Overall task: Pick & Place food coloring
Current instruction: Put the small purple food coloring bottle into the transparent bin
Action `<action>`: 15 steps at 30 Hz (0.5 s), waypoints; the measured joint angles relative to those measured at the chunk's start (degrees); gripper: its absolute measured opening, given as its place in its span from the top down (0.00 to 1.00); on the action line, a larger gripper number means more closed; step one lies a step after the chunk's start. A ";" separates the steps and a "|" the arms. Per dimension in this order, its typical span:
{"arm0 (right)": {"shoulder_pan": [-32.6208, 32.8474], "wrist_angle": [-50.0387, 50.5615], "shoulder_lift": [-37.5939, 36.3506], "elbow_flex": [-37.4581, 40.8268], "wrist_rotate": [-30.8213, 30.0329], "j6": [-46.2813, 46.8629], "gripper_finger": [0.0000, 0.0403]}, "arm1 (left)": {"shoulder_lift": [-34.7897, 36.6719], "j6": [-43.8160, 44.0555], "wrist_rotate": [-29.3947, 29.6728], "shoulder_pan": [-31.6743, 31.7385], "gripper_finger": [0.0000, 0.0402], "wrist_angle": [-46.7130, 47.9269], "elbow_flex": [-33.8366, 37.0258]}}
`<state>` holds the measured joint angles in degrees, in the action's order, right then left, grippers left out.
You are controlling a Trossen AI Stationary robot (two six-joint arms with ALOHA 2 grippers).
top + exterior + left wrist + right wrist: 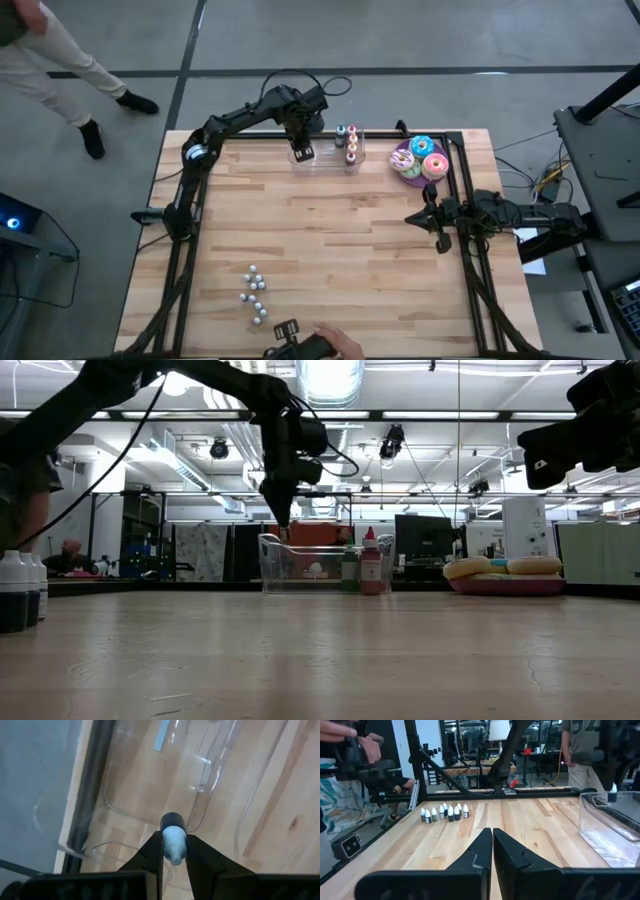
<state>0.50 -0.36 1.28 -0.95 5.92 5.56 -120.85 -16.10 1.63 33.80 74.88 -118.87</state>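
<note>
Left gripper [174, 851] pinches a white-capped dropper bottle [173, 840], food coloring, above the clear plastic bin [325, 160] at the table's [330, 260] 12 o'clock edge. Right gripper [492, 852] idles fully closed, empty, at 3 o'clock.

Four doughnuts [422, 158]; one clear bin [325, 161] below the left claw [302, 153]; one food-coloring bottle [175, 842] within that claw; about eight white-capped bottles [445, 813] well apart from it.

No legible text, label, brand, number or sign anywhere except the number on a person's shirt.
</note>
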 joint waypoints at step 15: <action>0.00 0.01 0.00 0.00 0.01 0.00 0.98 | -5.04 -0.08 0.82 0.34 0.90 -1.96 0.04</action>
<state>0.50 -0.35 1.28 -0.95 5.93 5.56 -125.90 -16.18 2.45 34.14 72.92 -118.83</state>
